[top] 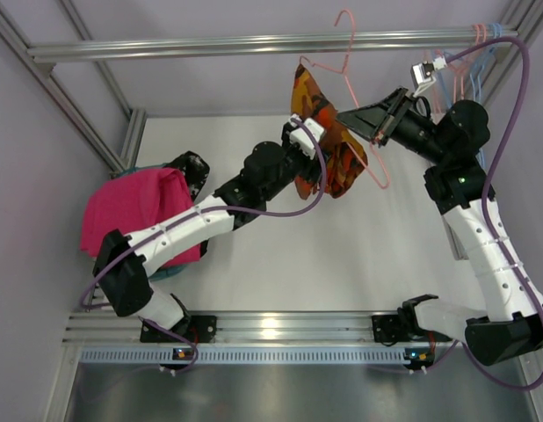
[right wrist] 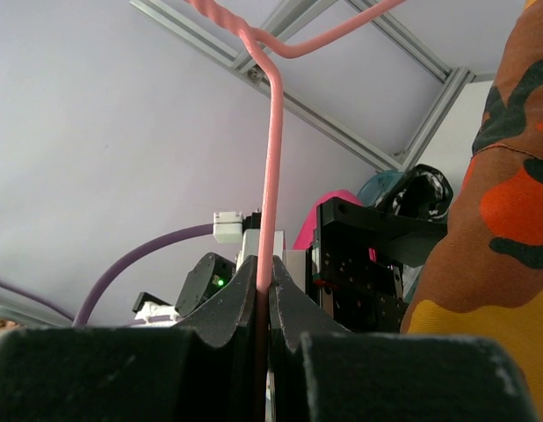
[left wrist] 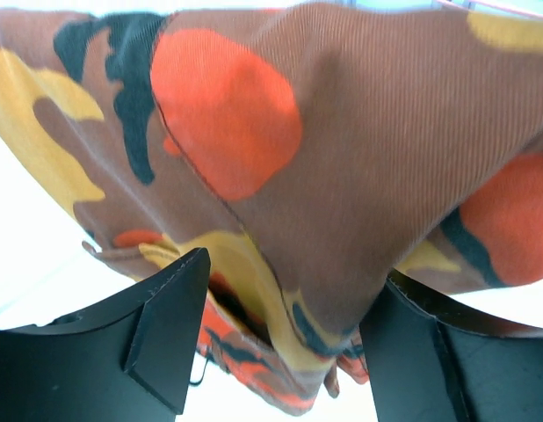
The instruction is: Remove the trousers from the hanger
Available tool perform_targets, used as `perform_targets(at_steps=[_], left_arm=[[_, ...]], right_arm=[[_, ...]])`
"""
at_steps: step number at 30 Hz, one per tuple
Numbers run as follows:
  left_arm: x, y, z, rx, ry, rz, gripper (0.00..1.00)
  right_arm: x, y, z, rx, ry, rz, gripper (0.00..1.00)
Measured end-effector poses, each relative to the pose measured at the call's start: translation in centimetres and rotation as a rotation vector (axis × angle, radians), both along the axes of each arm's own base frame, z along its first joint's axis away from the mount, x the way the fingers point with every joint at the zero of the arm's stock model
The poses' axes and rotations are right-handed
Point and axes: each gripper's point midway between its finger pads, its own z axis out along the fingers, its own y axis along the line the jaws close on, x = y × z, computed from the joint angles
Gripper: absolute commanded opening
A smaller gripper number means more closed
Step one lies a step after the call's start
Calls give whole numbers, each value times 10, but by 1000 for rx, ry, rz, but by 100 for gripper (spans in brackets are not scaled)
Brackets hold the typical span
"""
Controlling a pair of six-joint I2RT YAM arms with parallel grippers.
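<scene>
Two pairs of trousers are in view. The pink trousers (top: 135, 211) lie in a heap at the left edge of the tabletop (top: 359, 264), on top of a teal thing (top: 170, 274) and just beside one black garment (top: 191, 167). The patterned trousers (top: 337, 163), orange, red and yellow with dark blotches, hang in the air above the far middle of the tabletop, against the lower part of one pink wire hanger (top: 346, 61). It cannot be told whether the cloth is looped over the hanger's bar. This hanger is off the rail (top: 254, 42), its hook up beside the rail and the whole wire tilted. More wire hangers (top: 472, 53), pink and blue, hang bunched at the rail's right end, too tangled to count. Both arms are raised to the patterned trousers. The left gripper (left wrist: 289, 299) comes from the left side with its two fingers (left wrist: 166, 325) standing apart. The patterned cloth sags into the gap between them and lies against the right-hand finger, but is not pinched. The right gripper (right wrist: 264, 281) reaches in from the right, its two fingers pressed together on the pink wire of the hanger just below the twisted neck. The patterned cloth is just beside it.
</scene>
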Motion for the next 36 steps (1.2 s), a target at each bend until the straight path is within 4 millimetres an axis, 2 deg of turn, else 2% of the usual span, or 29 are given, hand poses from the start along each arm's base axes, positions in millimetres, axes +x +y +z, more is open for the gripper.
perform_targets(at_steps=[7,8,9,12,13,16,21,26,30,36], left_arm=[[6,-7,-1,2,2,-1,67],[6,-8,-1,1,2,-1,62],[7,-8,-1,-1,4,-1,47],[5,-10,1,-11,7,-8,26],[5,-10,1,-13,9,-10,13],[5,-10,0,-11,10,-9,0],[5,-9,-1,-3,13,-8,0],[6,5,5,11,30,13,0],[3,21,28,-4,28,34,0],[-13,38,73,-70,30,33,0]], right_arm=[[0,0,-2,0,5,3,0],[0,0,-2,0,5,3,0],[0,1,-3,0,6,3,0],[1,1,-6,-2,13,3,0],[1,1,-7,-2,13,3,0],[1,1,-13,-5,17,3,0],[-1,0,-19,-14,13,0,0],[-3,-2,-32,-37,1,-8,0],[-1,-3,-44,-61,-3,-26,0],[4,-6,-64,-83,5,-54,0]])
